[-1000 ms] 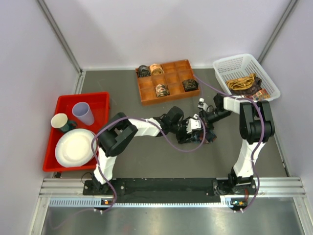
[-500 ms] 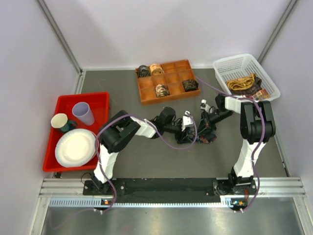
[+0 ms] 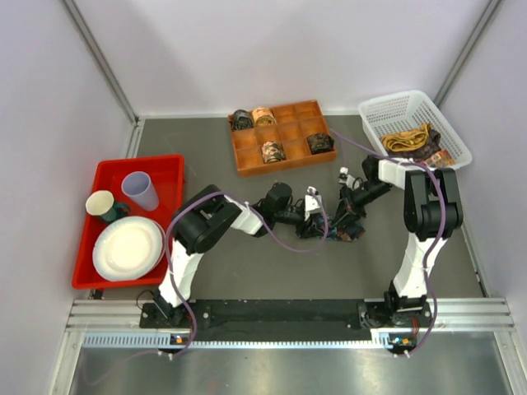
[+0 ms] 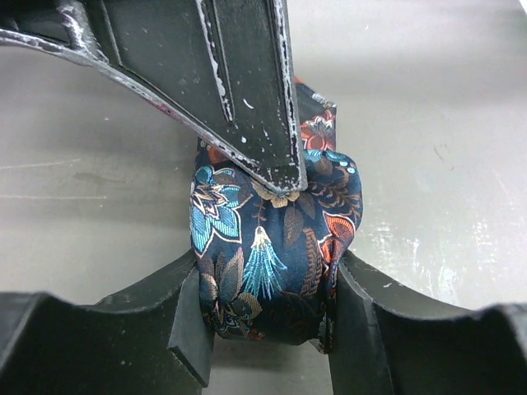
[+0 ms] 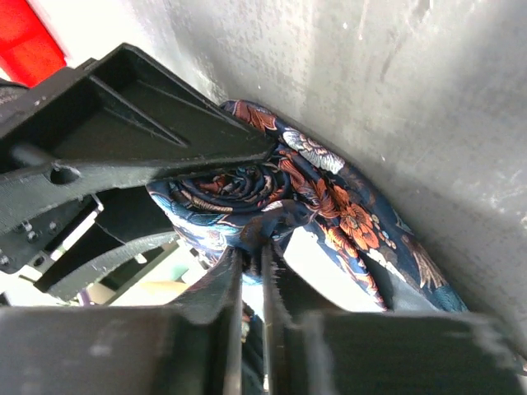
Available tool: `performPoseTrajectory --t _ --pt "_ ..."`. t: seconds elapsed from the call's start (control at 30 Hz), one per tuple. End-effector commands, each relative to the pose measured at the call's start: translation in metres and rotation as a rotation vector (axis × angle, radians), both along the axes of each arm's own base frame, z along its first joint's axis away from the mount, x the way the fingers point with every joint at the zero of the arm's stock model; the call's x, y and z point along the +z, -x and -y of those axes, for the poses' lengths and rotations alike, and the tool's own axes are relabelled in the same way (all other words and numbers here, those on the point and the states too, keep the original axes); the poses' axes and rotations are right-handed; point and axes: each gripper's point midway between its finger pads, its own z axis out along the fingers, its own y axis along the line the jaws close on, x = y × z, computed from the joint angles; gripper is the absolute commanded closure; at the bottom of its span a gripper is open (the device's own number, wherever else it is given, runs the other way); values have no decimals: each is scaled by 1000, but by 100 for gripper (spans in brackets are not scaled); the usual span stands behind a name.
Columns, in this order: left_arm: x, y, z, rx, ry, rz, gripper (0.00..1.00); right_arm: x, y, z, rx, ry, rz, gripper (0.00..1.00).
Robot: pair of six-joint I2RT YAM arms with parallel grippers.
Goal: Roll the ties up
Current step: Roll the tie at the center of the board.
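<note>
A dark blue floral tie [image 4: 263, 247] is wound into a small coil at the table's middle [image 3: 336, 230]. My left gripper [image 4: 268, 321] is shut on the coil's two sides; in the top view it [image 3: 319, 227] sits just left of the coil. My right gripper [image 5: 251, 271] is shut on a fold of the same tie's fabric [image 5: 329, 197], and one of its fingers [image 4: 247, 90] crosses above the coil in the left wrist view. In the top view the right gripper [image 3: 344, 220] meets the coil from the right. Several rolled ties [image 3: 272, 151] sit in the orange tray.
An orange compartment tray [image 3: 288, 158] stands behind the grippers. A white basket [image 3: 387, 111] at the back right holds loose gold and brown ties [image 3: 412, 141]. A red tray [image 3: 169, 164] at the left holds a plate [image 3: 128, 247] and two cups [image 3: 140, 191].
My left gripper has narrowed onto the coil. The right gripper has stayed at the coil, and the tie bundle has become more compact.
</note>
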Motion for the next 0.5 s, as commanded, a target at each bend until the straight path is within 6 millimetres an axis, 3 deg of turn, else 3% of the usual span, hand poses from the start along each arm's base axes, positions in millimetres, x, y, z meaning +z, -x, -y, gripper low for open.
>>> performPoseTrajectory --t 0.0,0.03,0.1,0.13,0.27,0.3,0.33,0.47 --pt "-34 26 -22 -24 -226 -15 77 -18 -27 8 68 54 168 83" --pt "-44 36 -44 -22 -329 -54 78 -9 -30 6 63 36 192 74" --pt "-49 30 -65 14 -421 23 79 5 -29 0 67 -23 200 67" --pt "-60 40 -83 4 -503 -6 79 12 -29 -1 72 -38 219 63" --pt "-70 45 -113 19 -648 -1 78 30 -27 -11 59 -134 241 55" --pt "-72 42 -117 33 -676 12 77 31 -24 -13 49 -155 235 54" --pt "-71 40 -114 38 -692 17 76 33 -27 -17 34 -178 244 43" --pt "-77 35 -113 61 -766 -6 75 34 -18 -36 59 -240 208 41"
